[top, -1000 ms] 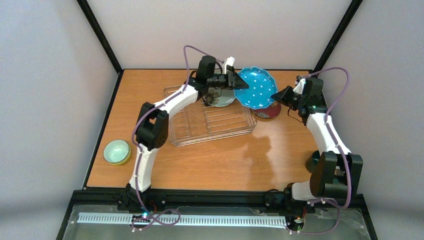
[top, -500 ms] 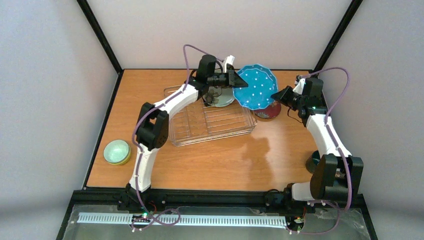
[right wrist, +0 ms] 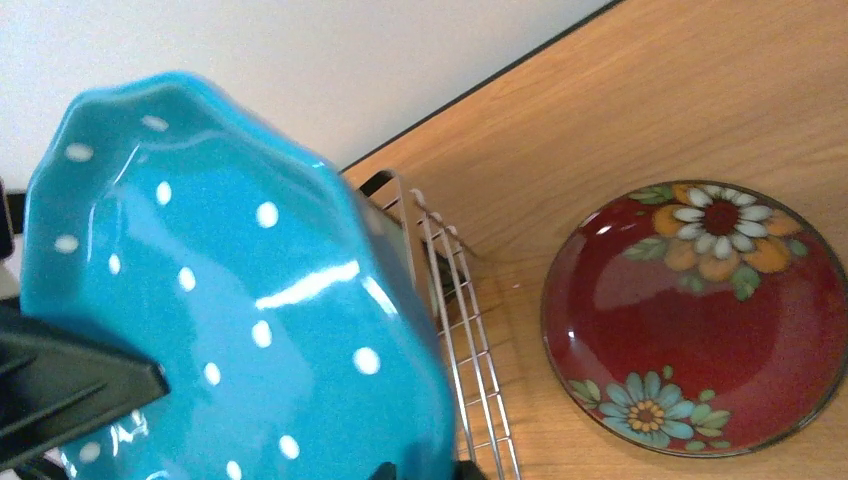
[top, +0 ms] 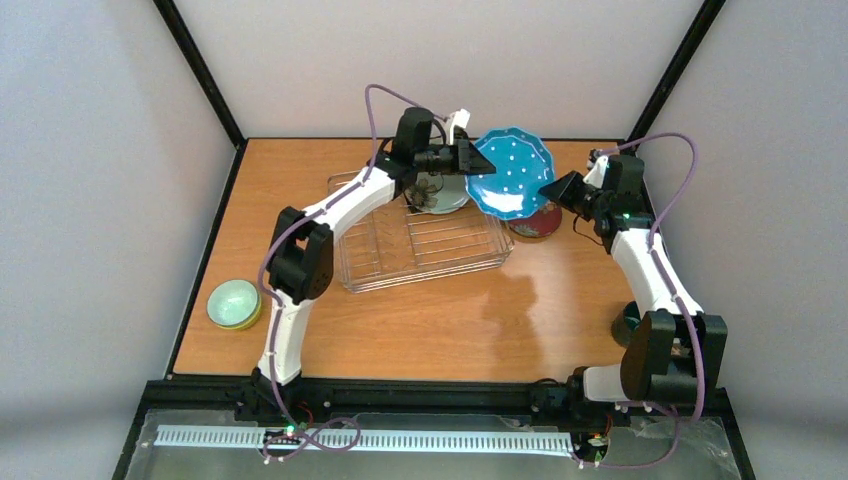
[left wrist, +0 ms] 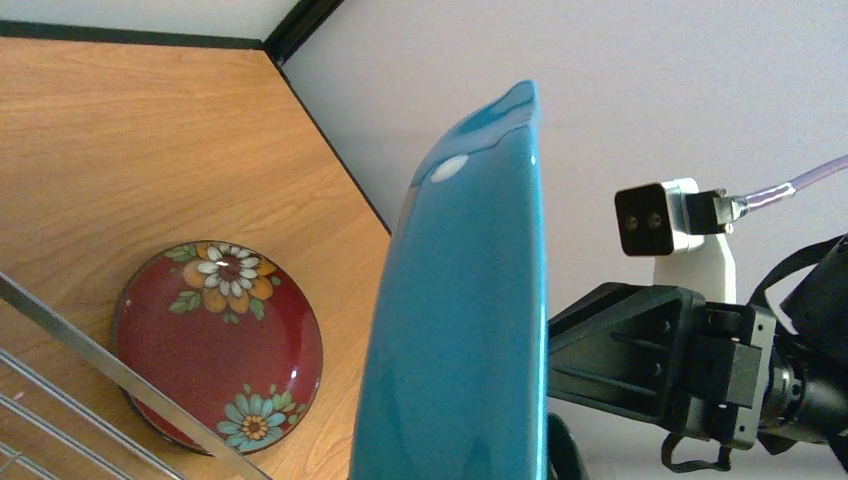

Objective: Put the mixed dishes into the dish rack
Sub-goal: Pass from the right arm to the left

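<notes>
Midway, the blue dotted plate [top: 512, 172] hangs over the far right corner of the dish rack [top: 440, 240]
Left pincer [top: 472, 157] clamps its rim; whether the right pincer [top: 553, 188] grips, I cannot tell. One pale dish [top: 440, 192] is racked; small red floral plate [top: 540, 226], stacked bowls [top: 234, 303] and dark mug [top: 624, 322] wait on the table [top: 450, 320]

Pale grey walls [top: 440, 60], black corner posts [top: 200, 75], wooden tabletop [top: 440, 320].

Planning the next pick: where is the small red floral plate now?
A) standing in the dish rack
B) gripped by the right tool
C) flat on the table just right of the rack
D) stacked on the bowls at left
C: the small red floral plate lies flat on the table, just outside the dish rack's right end.
</notes>
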Tool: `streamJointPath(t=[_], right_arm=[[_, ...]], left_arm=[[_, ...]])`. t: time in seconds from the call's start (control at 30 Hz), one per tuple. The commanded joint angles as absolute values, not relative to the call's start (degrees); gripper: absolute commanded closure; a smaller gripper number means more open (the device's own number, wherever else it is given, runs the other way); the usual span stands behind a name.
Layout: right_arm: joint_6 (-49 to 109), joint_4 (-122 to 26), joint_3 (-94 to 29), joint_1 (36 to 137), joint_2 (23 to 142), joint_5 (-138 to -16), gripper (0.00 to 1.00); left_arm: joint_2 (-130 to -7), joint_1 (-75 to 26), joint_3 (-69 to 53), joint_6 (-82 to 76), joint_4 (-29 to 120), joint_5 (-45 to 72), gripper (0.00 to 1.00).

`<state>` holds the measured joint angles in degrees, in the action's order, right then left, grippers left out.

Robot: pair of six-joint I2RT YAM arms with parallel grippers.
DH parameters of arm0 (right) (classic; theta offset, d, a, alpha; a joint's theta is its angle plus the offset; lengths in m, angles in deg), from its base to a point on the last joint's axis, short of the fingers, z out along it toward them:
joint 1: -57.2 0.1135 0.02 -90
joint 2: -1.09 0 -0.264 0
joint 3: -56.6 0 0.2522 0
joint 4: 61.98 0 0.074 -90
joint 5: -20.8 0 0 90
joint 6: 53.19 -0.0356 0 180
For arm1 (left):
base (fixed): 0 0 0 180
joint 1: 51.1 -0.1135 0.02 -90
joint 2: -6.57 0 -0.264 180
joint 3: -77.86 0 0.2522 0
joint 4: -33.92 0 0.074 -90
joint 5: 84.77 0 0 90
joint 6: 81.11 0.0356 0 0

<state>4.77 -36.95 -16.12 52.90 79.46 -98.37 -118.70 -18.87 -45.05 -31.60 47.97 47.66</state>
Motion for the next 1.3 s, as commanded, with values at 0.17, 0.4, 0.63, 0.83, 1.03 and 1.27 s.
streamJointPath(t=[0.17, 0.4, 0.63, 0.83, 1.03, 1.27], right_arm=[[3.9, -39.6, -19.1, 55.0, 77.3, -102.6, 0.4], [3.8, -39.0, -18.5, 55.0, 75.6, -101.3, 0.31], [3.9, -37.7, -17.4, 54.9, 73.0, -97.2, 0.27], [3.7, -36.4, -16.7, 54.9, 71.8, -93.4, 0.26], [3.3, -36.4, -15.6, 54.9, 71.2, -90.3, 0.25], [3.3, -37.8, -12.9, 54.9, 68.9, -87.6, 0.26]], left_arm=[[-110.3, -16.7, -45.5, -19.4, 54.4, 36.0, 1.0], [-106.6, -16.8, -44.7, -14.2, 56.7, 30.6, 1.0], [-101.3, -16.7, -42.8, -9.8, 57.4, 25.9, 1.0], [-96.8, -16.7, -42.8, -2.8, 61.1, 20.3, 1.0], [-91.3, -16.7, -39.7, 8.9, 62.7, 12.1, 1.0], [-82.1, -16.7, -25.3, 22.4, 55.3, 8.6, 1.0]])
